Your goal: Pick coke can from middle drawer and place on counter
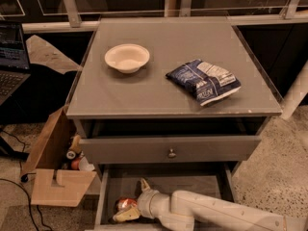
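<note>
The coke can (125, 204), small and red-orange, lies on its side at the front left of the open middle drawer (192, 184). My gripper (134, 200) reaches into that drawer from the right on a white arm. It is open: one tan finger (144, 184) points toward the back, the other (125, 216) lies just in front of the can. The can sits at the mouth of the gap between them, and I cannot tell whether they touch it. The counter (168, 95) is the broad grey top above.
A white bowl (127, 57) and a blue-and-white chip bag (203, 81) lie on the counter. The grey knobbed drawer (172, 153) overhangs the middle drawer's rear. A cardboard box (53, 177) with cans stands on the floor at left, a laptop (9, 57) beyond it.
</note>
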You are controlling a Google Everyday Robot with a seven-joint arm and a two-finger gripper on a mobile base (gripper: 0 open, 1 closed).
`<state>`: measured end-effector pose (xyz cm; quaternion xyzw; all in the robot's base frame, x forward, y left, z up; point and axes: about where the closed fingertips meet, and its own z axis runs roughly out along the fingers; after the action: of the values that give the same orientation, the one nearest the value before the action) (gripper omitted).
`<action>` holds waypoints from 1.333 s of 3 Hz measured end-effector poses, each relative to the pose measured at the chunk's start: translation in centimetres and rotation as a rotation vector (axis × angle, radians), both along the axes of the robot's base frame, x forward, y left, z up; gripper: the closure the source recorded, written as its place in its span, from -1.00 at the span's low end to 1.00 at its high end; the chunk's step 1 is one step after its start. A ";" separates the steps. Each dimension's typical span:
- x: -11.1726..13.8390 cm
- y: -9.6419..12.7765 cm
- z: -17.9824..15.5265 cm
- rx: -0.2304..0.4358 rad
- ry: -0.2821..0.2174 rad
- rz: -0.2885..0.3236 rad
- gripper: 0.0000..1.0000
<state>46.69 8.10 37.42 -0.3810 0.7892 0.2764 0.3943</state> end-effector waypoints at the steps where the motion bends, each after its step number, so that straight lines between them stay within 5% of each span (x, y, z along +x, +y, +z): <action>1: -0.3 0.3 0.1 0.000 -0.029 0.001 -1.00; 2: -0.3 0.4 0.1 0.000 -0.033 0.001 -0.71; 4: -0.3 0.4 0.1 0.000 -0.033 0.001 0.22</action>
<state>46.36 8.46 37.51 -0.3857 0.7825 0.2703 0.4072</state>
